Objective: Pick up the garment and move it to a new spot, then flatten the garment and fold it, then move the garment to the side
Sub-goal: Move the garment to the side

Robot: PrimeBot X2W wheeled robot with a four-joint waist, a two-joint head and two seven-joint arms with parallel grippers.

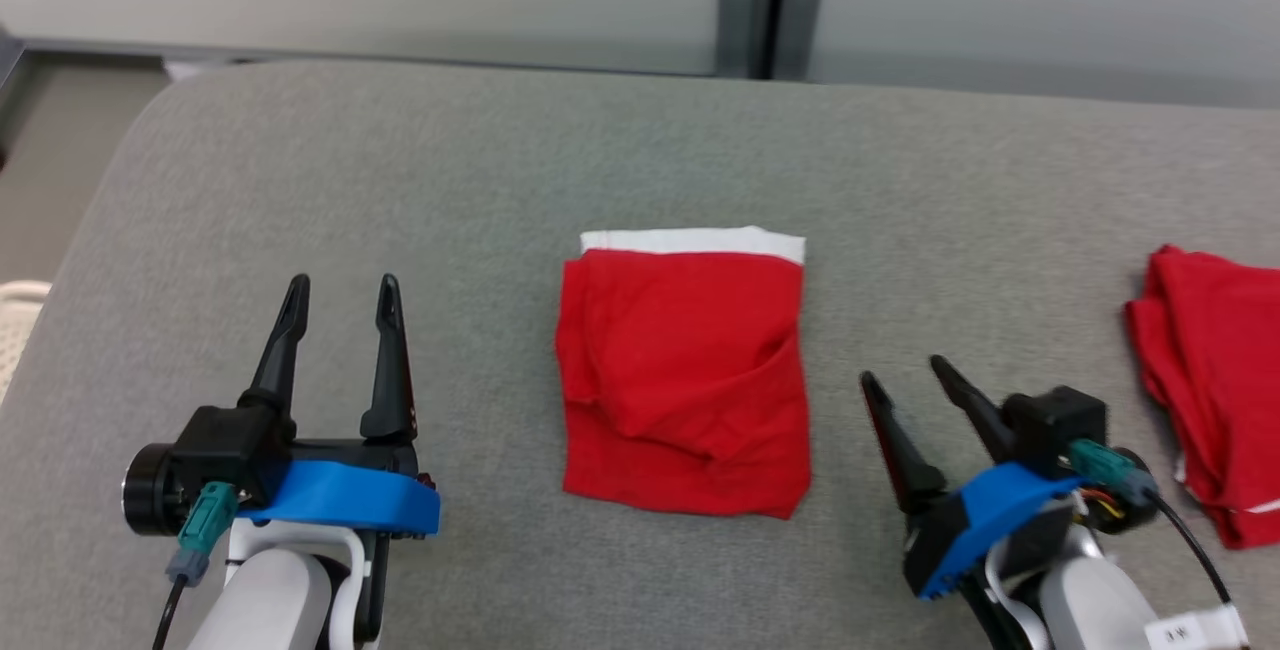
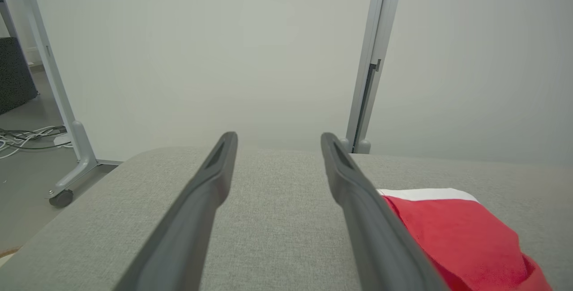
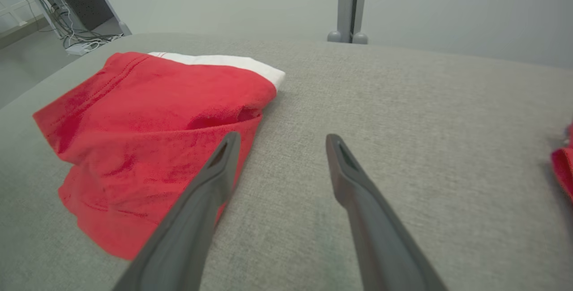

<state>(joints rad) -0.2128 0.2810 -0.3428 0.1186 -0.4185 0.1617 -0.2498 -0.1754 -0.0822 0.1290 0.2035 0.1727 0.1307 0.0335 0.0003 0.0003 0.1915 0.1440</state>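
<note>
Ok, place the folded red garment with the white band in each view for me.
Head view: folded red garment at centre of the grey table.
Left wrist view: lower right corner.
Right wrist view: left half.
Shared landmark: grey partition post behind the table.

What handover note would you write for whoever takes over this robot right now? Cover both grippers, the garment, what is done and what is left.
Left gripper: open, empty, over the grey padded table, left of the garment.
Right gripper: open, empty, near the garment's lower right edge, not gripping it.
Red cloth garment with a white waistband: mid-table, folded into a rough rectangle.
Second red cloth pile: far right.
Done: folding, by the look of it.
Left: move the garment to the side.
</note>
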